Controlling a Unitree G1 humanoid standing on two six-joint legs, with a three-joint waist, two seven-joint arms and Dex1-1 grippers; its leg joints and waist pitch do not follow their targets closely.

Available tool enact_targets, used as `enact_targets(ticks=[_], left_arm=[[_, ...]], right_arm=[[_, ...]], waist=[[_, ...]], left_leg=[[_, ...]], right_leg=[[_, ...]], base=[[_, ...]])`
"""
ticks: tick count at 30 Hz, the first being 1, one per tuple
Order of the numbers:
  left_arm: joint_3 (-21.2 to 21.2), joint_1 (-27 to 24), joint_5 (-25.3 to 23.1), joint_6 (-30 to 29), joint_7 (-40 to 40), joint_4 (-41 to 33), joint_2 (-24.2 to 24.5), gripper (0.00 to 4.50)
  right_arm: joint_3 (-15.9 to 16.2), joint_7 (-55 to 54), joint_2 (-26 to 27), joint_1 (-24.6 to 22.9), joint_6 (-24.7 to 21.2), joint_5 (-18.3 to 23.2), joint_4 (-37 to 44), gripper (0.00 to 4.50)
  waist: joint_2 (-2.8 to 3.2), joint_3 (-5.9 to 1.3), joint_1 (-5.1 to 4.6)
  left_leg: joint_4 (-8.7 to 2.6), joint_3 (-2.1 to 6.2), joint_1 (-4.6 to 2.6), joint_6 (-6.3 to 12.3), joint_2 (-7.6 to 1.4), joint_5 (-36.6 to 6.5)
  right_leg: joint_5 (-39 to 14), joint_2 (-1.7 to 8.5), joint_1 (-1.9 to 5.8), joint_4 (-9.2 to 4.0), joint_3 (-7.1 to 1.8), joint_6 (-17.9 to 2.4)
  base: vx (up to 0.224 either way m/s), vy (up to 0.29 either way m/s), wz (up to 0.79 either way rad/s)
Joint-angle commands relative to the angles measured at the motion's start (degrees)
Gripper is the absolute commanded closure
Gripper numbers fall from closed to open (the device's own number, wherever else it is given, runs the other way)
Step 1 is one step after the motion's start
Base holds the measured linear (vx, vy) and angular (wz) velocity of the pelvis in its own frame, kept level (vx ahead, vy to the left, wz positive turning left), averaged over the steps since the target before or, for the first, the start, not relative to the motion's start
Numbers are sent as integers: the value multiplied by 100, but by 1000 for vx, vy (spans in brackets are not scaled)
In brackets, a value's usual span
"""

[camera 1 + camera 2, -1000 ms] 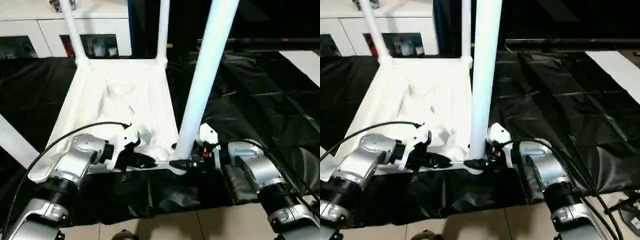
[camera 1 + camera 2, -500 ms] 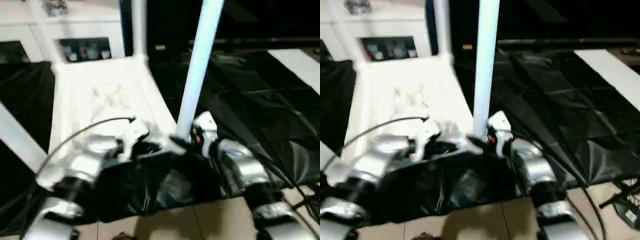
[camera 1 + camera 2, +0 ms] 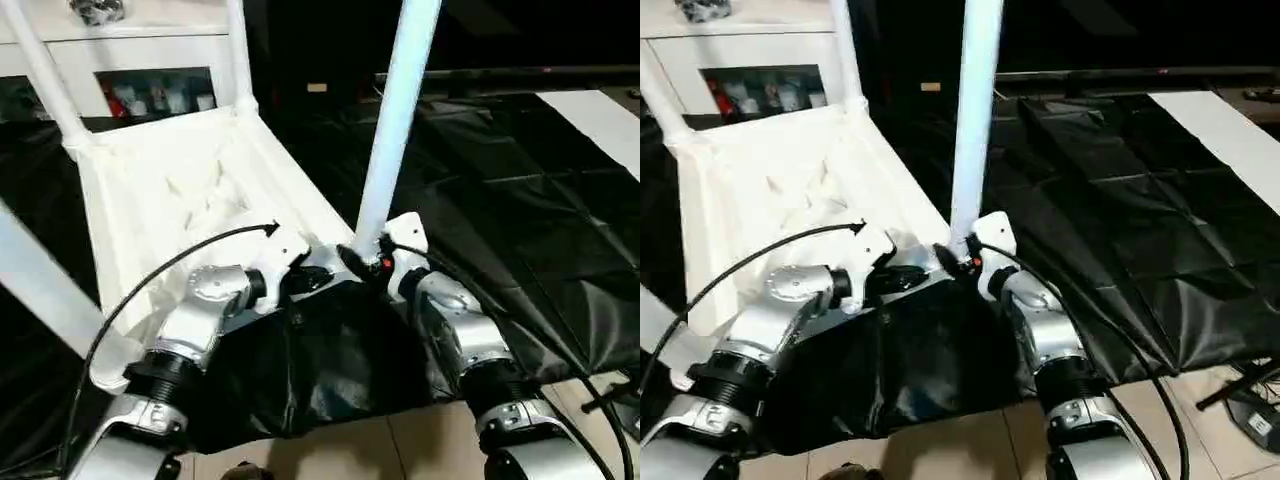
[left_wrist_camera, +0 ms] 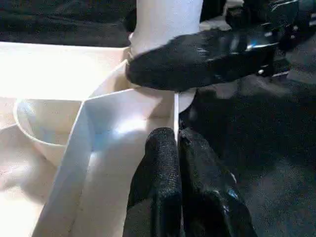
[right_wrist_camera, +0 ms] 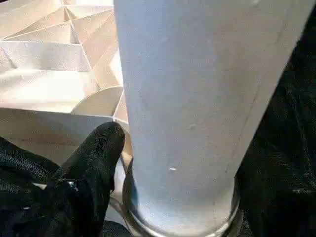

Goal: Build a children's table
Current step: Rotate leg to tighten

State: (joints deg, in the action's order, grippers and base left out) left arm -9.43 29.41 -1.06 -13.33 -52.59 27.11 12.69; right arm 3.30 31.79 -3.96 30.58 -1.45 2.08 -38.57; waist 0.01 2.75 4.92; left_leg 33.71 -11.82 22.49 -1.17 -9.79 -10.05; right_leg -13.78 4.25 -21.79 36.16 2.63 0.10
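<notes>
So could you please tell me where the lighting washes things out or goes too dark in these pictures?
Left eye view: the white plastic table top is blown out, ribs barely readable; the black floor sheet swallows detail. Left wrist view: a bright patch glares on the top's rim beside the left gripper. Right wrist view: the white tube leg is evenly lit, with deep shadow to one side.

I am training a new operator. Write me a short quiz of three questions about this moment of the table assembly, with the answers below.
1. True or false: the table top lies on the black sheet with its ribbed underside up.
2. What is the left gripper shut on? A: the black sheet. B: the thin edge wall of the table top. C: nothing.
3. Fill in: the right gripper is at the ___ of the near leg, where the leg meets the corner socket.

Key: 1 true; 2 B; 3 base.
</notes>
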Motion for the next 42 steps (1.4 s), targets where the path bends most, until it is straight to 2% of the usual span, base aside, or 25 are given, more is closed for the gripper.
enact_targets(ticks=[1, 2, 3, 7, 8, 9, 12, 13, 14, 19, 20, 26, 27, 28, 30, 32, 33, 35, 36, 37, 40, 41, 42], left_arm=[[-275, -49, 355, 158, -633, -262, -83, 450], [-295, -66, 387, 178, -833, -282, 13, 450], [-302, -72, 403, 176, -927, -287, 63, 450], [-356, -99, 533, 236, -1599, -314, 377, 450], [-353, -102, 578, 229, -1708, -328, 419, 450], [-337, -97, 637, 190, -1814, -326, 465, 450], [-343, -86, 707, 169, -1992, -318, 562, 450], [-340, -82, 713, 166, -2044, -314, 582, 450], [-331, -71, 716, 155, -2073, -306, 590, 450], [-332, -45, 743, 135, -2249, -263, 637, 450], [-332, -47, 742, 137, -2262, -258, 635, 450], [-287, -97, 708, 152, -2085, -250, 583, 450], [-284, -96, 697, 157, -2059, -242, 576, 450], [-250, -71, 578, 198, -1786, -156, 505, 450], [-155, 17, 415, 273, -1256, 33, 356, 450], [-59, 102, 344, 312, -832, 167, 203, 450], [-24, 134, 331, 304, -686, 203, 140, 450], [19, 197, 253, 254, -272, 230, -41, 450], [28, 211, 232, 200, -101, 204, -145, 450], [44, 227, 195, 118, 185, 151, -311, 450], [64, 232, 177, 26, 395, 98, -445, 450], [13, 206, 120, -15, 523, 22, -602, 450], [13, 206, 120, -15, 523, 22, -602, 450]], right_arm=[[706, 971, 100, -92, 58, 33, 209, 102], [752, 1248, 0, -121, 56, 79, 285, 102], [774, 1397, -61, -137, 40, 109, 330, 102], [888, 2552, -521, -275, -34, 362, 685, 102], [914, 2779, -617, -304, -59, 412, 752, 102], [963, 3064, -737, -330, -98, 464, 809, 102], [1057, 3492, -921, -355, -171, 543, 891, 102], [1066, 3591, -953, -359, -191, 555, 910, 102], [1076, 3670, -981, -356, -192, 555, 920, 127], [1183, 4103, -1104, -354, -412, 632, 1037, 152], [1191, 4156, -1118, -360, -444, 645, 1055, 170], [1282, 4237, -1040, -472, -608, 679, 1204, 190], [1278, 4212, -1027, -476, -613, 674, 1200, 193], [1228, 3931, -910, -490, -624, 597, 1140, 193], [1103, 3158, -677, -432, -381, 334, 865, 194], [912, 2301, -440, -322, -245, 130, 524, 196], [822, 1958, -349, -275, -262, 79, 398, 198], [617, 1215, -120, -173, -325, 35, 147, 200], [538, 895, -10, -139, -367, 25, 73, 202], [430, 395, 162, -85, -458, -6, -27, 203], [459, 251, 273, -88, -520, -57, 1, 203], [554, 259, 457, -117, -492, -109, 83, 203], [554, 259, 457, -117, -492, -109, 83, 203]], waist=[[-32, -351, 15], [-5, -352, 21], [-20, -355, 23], [-3, -348, 86], [-4, -353, 117], [-38, -345, 140], [-37, -343, 177], [-39, -343, 184], [-40, -343, 190], [-53, -358, 225], [-60, -359, 229], [-77, -365, 246], [-77, -363, 244], [-51, -364, 244], [-51, -345, 219], [-63, -308, 170], [-63, -291, 122], [-34, -295, 90], [-48, -288, 51], [-47, -288, 29], [-57, -301, 19], [-77, -315, 22], [-77, -315, 22]], left_leg=[[-359, 201, -140, 449, -392, -584], [-354, 202, -149, 452, -401, -607], [-348, 192, -149, 473, -403, -576], [-354, 184, -163, 472, -432, -664], [-348, 182, -175, 465, -435, -675], [-350, 175, -169, 461, -440, -714], [-353, 173, -174, 420, -439, -762], [-350, 171, -173, 415, -434, -779], [-350, 173, -162, 416, -433, -750], [-328, 173, -160, 491, -429, -574], [-325, 171, -160, 505, -429, -567], [-317, 170, -159, 524, -426, -497], [-314, 166, -160, 528, -422, -511], [-315, 169, -160, 508, -424, -536], [-334, 175, -161, 429, -427, -632], [-378, 194, -174, 225, -418, -972], [-417, 212, -183, 61, -413, -1231], [-437, 225, -198, -98, -427, -1363], [-458, 236, -200, -163, -420, -1455], [-459, 230, -204, -190, -420, -1454], [-439, 225, -190, -112, -410, -1344], [-416, 209, -168, -6, -399, -1145], [-416, 209, -168, -6, -399, -1145]], right_leg=[[446, 485, 210, -368, -257, -1437], [466, 485, 203, -362, -259, -1442], [552, 478, 206, -354, -266, -1458], [497, 459, 192, -342, -244, -1518], [476, 454, 187, -335, -235, -1532], [437, 459, 186, -338, -237, -1541], [282, 483, 176, -347, -240, -1564], [248, 485, 178, -346, -239, -1567], [228, 490, 184, -348, -244, -1557], [341, 492, 184, -327, -238, -1566], [353, 494, 177, -326, -236, -1572], [335, 490, 177, -314, -234, -1560], [324, 489, 171, -321, -234, -1560], [280, 497, 172, -326, -236, -1560], [135, 503, 151, -357, -248, -1539], [-434, 531, 146, -430, -261, -1470], [-912, 538, 150, -473, -266, -1401], [-1168, 539, 144, -486, -278, -1304], [-1263, 531, 143, -498, -278, -1267], [-1246, 529, 130, -506, -289, -1235], [-1085, 530, 148, -505, -296, -1196], [-755, 512, 160, -478, -293, -1208], [-755, 512, 160, -478, -293, -1208]], base=[[0, 0, 0], [0, 0, 0], [0, 0, 0], [0, 0, 0], [0, 0, 0], [0, 0, 0], [0, 0, 0], [0, 0, 0], [0, 0, 0], [0, 0, 0], [0, 0, 0], [0, 0, 0], [0, 0, 0], [0, 0, 0], [0, 0, 0], [0, 0, 0], [0, 0, 0], [0, 0, 0], [0, 0, 0], [0, 0, 0], [0, 0, 0], [0, 0, 0], [0, 0, 0]])
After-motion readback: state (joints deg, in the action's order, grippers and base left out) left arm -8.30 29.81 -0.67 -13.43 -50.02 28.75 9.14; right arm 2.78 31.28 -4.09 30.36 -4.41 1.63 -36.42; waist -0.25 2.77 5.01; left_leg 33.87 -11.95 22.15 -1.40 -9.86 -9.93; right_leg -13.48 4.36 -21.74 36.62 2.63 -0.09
